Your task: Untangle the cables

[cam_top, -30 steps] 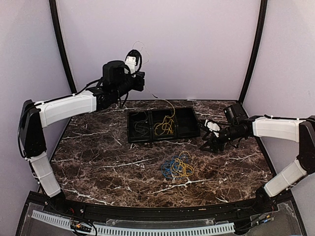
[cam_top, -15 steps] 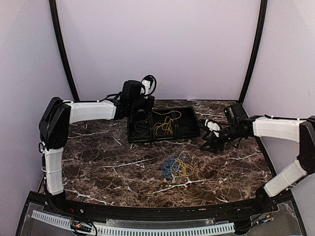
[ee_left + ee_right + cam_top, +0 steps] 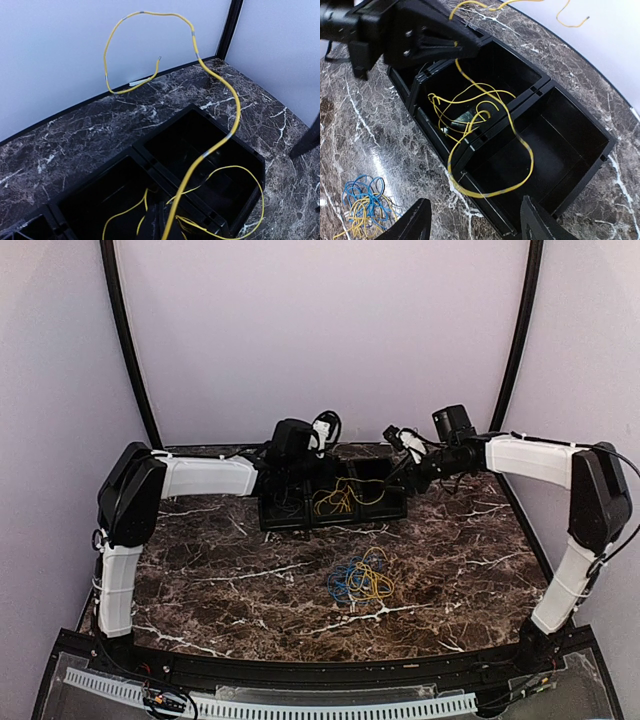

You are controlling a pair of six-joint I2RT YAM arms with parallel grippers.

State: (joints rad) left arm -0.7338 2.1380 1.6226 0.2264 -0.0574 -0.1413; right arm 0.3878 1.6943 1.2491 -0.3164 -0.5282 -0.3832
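**Yellow cable held over tray; loose bundle not yet sorted**

The left gripper [image 3: 462, 44] is pinched closed on one yellow cable [image 3: 238, 107] above the middle compartment of the tray [image 3: 580, 111], at 12 o'clock on the table. The right gripper [image 3: 475, 200] hangs wide and empty at the tray's 2 o'clock. The remaining cables [image 3: 360, 580], blue and yellow, lie on the marble at the tray's 5 o'clock. Risks: the held cable drapes over the divider into the right compartment, so a release here may leave it straddling two bins. Its springy free end rises toward 12 o'clock and could flip out. It may also knot with the yellow wires below.
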